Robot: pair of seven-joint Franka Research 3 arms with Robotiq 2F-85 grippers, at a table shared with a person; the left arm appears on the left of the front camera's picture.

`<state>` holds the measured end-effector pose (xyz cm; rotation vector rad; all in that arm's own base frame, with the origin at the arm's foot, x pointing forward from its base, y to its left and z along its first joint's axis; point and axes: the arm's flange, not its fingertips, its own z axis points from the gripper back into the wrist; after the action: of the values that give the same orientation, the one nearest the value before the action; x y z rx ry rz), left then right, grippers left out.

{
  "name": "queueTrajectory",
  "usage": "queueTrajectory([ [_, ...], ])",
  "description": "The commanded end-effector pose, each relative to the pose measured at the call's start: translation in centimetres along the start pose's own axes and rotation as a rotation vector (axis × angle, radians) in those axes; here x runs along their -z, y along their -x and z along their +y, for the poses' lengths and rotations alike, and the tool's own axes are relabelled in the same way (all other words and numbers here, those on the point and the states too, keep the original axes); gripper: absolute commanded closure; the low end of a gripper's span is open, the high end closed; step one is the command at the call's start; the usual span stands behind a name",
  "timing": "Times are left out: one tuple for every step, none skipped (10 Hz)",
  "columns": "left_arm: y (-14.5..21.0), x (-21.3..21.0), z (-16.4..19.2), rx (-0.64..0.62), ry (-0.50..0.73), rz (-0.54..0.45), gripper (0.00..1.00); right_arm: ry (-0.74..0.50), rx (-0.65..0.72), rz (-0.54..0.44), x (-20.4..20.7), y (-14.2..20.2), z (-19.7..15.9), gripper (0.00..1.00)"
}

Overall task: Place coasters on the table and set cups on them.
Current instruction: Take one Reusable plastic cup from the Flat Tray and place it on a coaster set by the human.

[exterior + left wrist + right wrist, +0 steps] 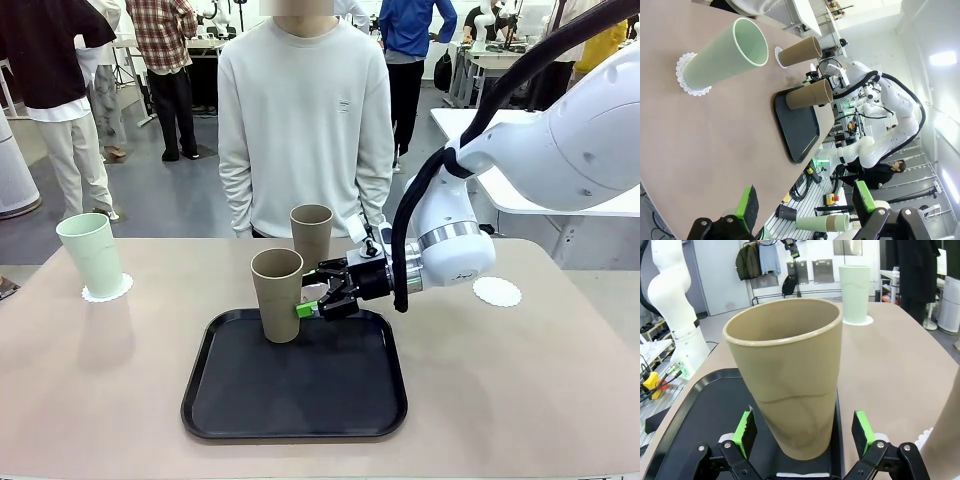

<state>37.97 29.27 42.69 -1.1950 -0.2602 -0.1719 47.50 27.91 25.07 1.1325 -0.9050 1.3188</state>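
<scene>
Green-padded fingers of the right gripper (pixel 804 432) are spread wide around the tan matte tumbler (pixel 277 294) on the black rounded tray (pixel 300 420), nothing clamped yet, apparently for carrying to the bare white lacy doily (pixel 497 292)

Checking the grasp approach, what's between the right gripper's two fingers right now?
The tan cup on the tray stands between the open fingers of the right gripper, pads clear of its sides, as the right wrist view shows.
</scene>
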Motion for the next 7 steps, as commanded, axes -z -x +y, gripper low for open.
queueTrajectory([
  [0.0, -0.2, -0.2, 0.0, 0.008, 0.003, 0.0, -0.046, -0.01, 0.001, 0.5, -0.1, -0.6, 0.0],
  [0.0, -0.2, -0.2, 0.0, 0.008, 0.003, 0.0, -0.057, -0.015, 0.003, 0.8, -0.2, -0.6, 0.0],
  [0.0, -0.2, -0.2, 0.0, 0.008, 0.003, 0.0, -0.066, -0.019, 0.007, 1.3, -0.3, -0.6, 0.0],
  [0.0, -0.2, -0.2, 0.0, 0.008, 0.003, 0.0, -0.076, -0.024, 0.008, 1.7, -0.5, -0.7, 0.0],
  [0.0, -0.2, -0.2, 0.0, 0.008, 0.003, 0.0, -0.081, -0.032, 0.008, 2.1, -0.6, -0.7, 0.0],
  [0.0, -0.2, -0.2, 0.0, 0.008, 0.003, 0.0, -0.086, -0.041, 0.007, 2.5, -0.9, -0.8, 0.0],
  [0.0, -0.2, -0.2, 0.0, 0.008, 0.003, 0.0, -0.092, -0.043, 0.007, 2.8, -1.0, -0.9, 0.0],
])
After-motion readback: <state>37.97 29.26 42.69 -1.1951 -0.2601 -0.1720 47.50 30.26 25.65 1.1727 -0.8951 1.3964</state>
